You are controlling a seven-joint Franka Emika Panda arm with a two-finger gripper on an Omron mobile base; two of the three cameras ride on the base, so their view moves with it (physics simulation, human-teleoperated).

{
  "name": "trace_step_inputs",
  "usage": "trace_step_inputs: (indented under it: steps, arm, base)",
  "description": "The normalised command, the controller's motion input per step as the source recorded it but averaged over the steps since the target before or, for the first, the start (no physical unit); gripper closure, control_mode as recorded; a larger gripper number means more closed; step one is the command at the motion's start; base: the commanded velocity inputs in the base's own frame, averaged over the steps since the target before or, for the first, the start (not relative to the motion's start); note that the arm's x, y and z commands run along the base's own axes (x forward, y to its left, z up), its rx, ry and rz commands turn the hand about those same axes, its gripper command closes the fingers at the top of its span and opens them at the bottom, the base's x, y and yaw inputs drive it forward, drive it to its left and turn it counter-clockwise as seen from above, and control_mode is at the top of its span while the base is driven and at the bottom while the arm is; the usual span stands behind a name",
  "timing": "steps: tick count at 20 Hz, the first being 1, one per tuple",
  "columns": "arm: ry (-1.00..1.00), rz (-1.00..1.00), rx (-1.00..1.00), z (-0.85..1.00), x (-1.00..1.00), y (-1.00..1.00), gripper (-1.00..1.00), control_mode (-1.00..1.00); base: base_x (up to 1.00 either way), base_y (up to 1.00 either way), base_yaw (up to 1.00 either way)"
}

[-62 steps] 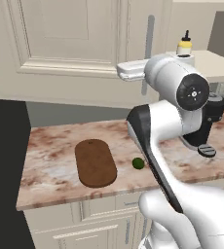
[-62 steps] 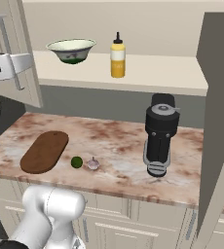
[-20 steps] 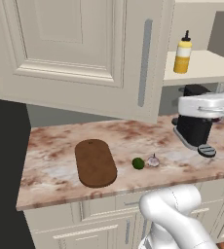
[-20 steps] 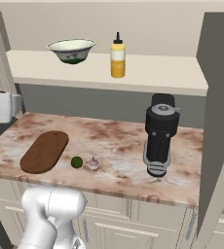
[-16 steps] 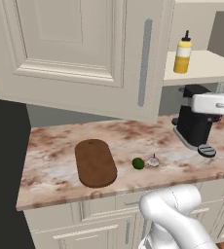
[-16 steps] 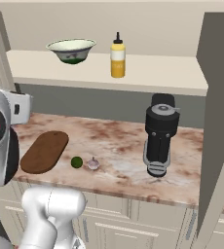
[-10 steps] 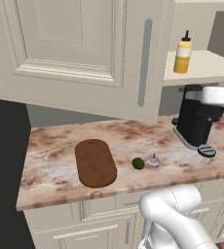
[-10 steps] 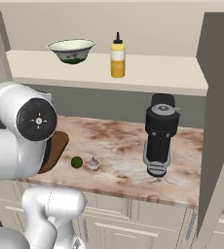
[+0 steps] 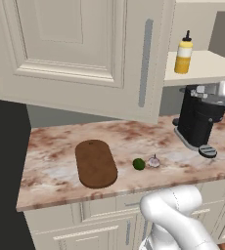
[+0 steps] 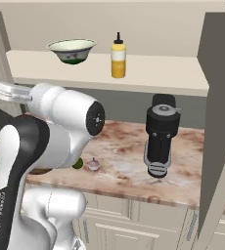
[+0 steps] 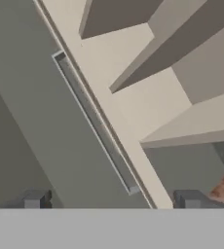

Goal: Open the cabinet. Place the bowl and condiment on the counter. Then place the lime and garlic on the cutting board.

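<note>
The cabinet (image 9: 80,53) stands open, its left door swung out with the grey bar handle (image 9: 145,63) showing. On its shelf sit the bowl (image 10: 71,50) and the yellow condiment (image 10: 117,56) (image 9: 184,53). On the counter (image 9: 51,166) lie the dark cutting board (image 9: 96,163), the lime (image 9: 139,164) and the garlic (image 9: 154,161) (image 10: 93,164) just right of it. My gripper (image 11: 111,202) is open and holds nothing. Its fingertips (image 11: 33,199) stand wide apart, facing a door's bar handle (image 11: 97,124). My arm (image 10: 60,127) covers the board in the right base view.
A black coffee machine (image 10: 161,136) (image 9: 197,119) stands on the counter right of the garlic. The right cabinet door (image 10: 217,122) hangs open at the right. Drawer fronts (image 9: 104,224) run below the counter edge.
Since about three seconds ago the gripper has left the door handle and the left door stands wider open. Over the last second the arm swung across the right base view; the jaws stayed open.
</note>
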Motion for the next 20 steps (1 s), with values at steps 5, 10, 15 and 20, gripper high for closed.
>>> trace_step_inputs:
  steps: [5,10,15,20]
  arm:
    - [0.06,0.16,0.08,0.01,0.39,0.0,-1.0,-1.0]
    - [0.07,0.14,0.08,0.0,0.46,0.0,-1.0,-1.0]
    - [0.05,0.11,0.07,0.0,0.44,0.0,-1.0,-1.0]
    - [0.01,0.05,0.01,0.0,0.25,0.19,-1.0,-1.0]
  base:
    - [0.0,0.0,0.0]
    - [0.0,0.0,0.0]
    - [0.0,0.0,0.0]
    - [0.0,0.0,0.0]
